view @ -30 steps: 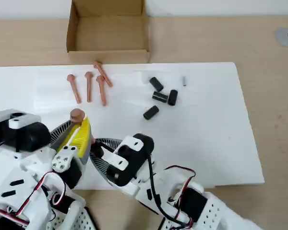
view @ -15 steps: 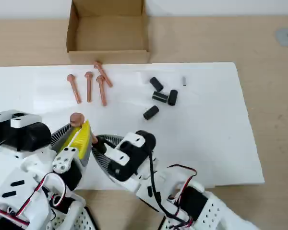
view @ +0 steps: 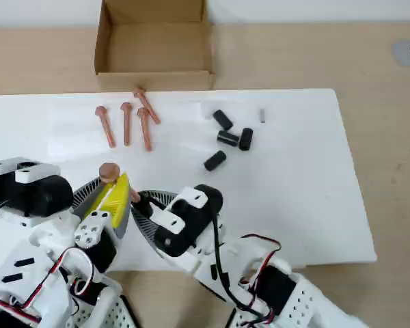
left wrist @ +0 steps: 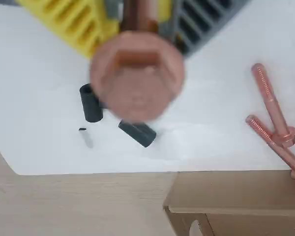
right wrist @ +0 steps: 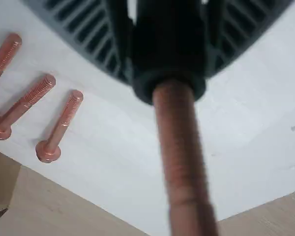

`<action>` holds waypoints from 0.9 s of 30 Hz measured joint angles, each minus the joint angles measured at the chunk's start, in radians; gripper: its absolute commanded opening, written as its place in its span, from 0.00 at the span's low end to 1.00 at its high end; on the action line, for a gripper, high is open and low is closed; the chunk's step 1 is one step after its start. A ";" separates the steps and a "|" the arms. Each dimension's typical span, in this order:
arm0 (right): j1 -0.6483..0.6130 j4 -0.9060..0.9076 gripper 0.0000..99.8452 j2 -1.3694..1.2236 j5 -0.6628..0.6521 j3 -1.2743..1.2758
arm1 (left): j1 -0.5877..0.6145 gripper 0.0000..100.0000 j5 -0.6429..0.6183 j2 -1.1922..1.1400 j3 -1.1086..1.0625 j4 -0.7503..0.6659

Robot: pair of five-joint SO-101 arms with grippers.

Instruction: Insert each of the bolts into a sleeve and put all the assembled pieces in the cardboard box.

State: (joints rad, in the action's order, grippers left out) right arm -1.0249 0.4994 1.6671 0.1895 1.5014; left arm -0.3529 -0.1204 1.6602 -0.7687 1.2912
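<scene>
Insertion step, first pair: left gripper [view: 108, 183] clamped on held bolt [view: 109, 171], shank inside sleeve [right wrist: 168, 54] gripped by right gripper [view: 140, 203], low over white sheet [view: 294, 191]. Next, by judgement: pushing home to the head, one-sided release, carry to box. Four loose bolts [view: 126, 124] and four loose sleeves [view: 227, 139] on the sheet; cardboard box [view: 154, 80] beyond them, empty.

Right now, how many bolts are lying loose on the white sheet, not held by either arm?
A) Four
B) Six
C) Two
A: four loose bolts lie on the white sheet in front of the box, while a fifth bolt is held in the left gripper.
</scene>
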 measured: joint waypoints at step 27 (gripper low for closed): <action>0.006 0.000 0.01 0.002 0.005 -0.002 | -0.100 0.12 0.060 0.000 -0.052 -0.032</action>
State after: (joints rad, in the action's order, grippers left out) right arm -1.0188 0.4994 1.6686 0.1941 1.4998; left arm -0.4526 -0.0606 1.6602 -0.8209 1.2589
